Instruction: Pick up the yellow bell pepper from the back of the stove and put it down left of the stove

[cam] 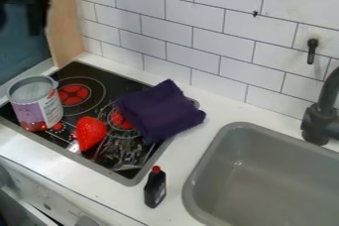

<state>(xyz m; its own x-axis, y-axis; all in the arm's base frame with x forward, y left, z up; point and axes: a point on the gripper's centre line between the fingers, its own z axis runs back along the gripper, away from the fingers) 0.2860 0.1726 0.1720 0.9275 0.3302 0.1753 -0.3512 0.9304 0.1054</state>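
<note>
1. From where I stand, the black gripper [29, 14] hangs up beyond the left end of the cooktop [132, 174], in front of a wooden panel [64, 22]. I can't tell how far open the jaws stand, or whether they have hold of anything.
2. Nearest below it is the can [41, 108], upright at the cooktop's left end, its rim facing up and its label purple and white.
3. To the can's right, a red strawberry [90, 132] sits near the cooktop's front edge, a narrow gap of black glass between the two.
4. A dark purple cloth [159, 111] lies bunched over the cooktop's right rear part and spills past its right edge onto the white counter [189, 156].
5. Off the cooktop's right front corner, a black bottle [155, 190] with a red cap seems to stand on the counter, apart from the metal trim.
6. The cooktop is black, with red burner marks and a shiny, wrinkled patch of glare toward the right front.
7. Right of the cooktop, past a strip of counter, is a grey sink [265, 175] with a black faucet [321, 121]; behind runs a white tiled wall [218, 56].
</note>
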